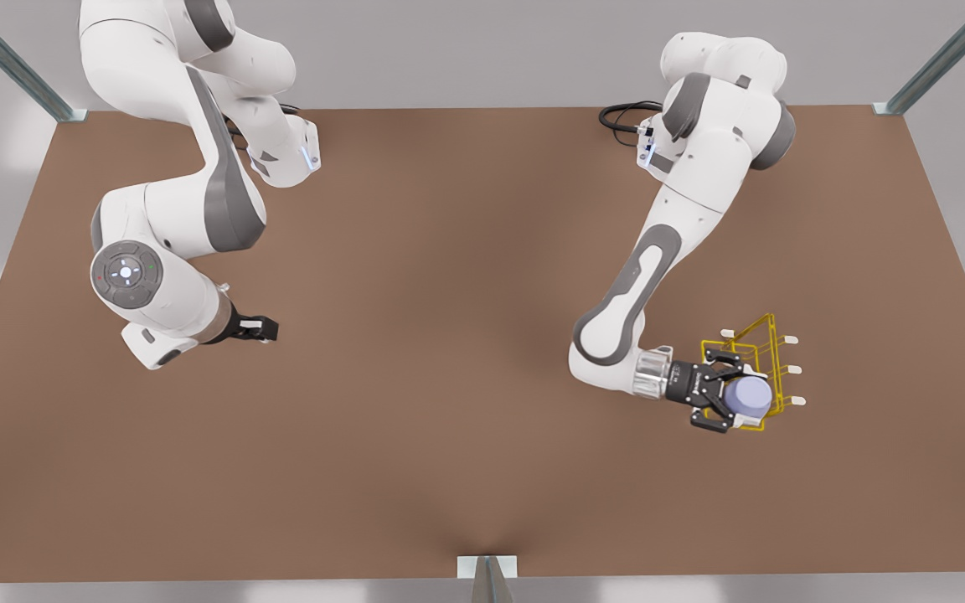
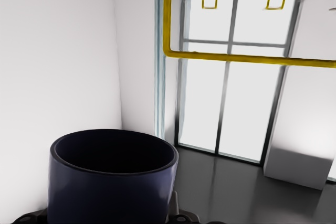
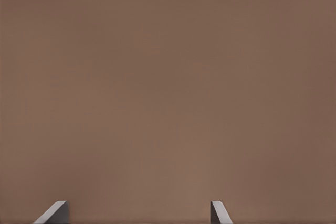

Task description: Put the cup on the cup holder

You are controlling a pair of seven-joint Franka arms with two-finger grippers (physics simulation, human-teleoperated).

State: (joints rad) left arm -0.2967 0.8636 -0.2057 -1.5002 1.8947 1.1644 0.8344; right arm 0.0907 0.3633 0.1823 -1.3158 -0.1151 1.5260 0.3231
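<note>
Yellow wire of the cup holder (image 1: 752,360) stands at the lower right of the front view on the brown tabletop (image 1: 449,402). Close to its frame is the lavender-blue cup (image 1: 749,395), clamped between the fingers of the left hand (image 1: 721,394); the cup's dark rim (image 2: 113,153) fills the lower left of the left wrist view. At the front view's left, the right hand (image 1: 269,328) waits above bare tabletop, fingertips (image 3: 52,214) spread apart and holding nothing.
</note>
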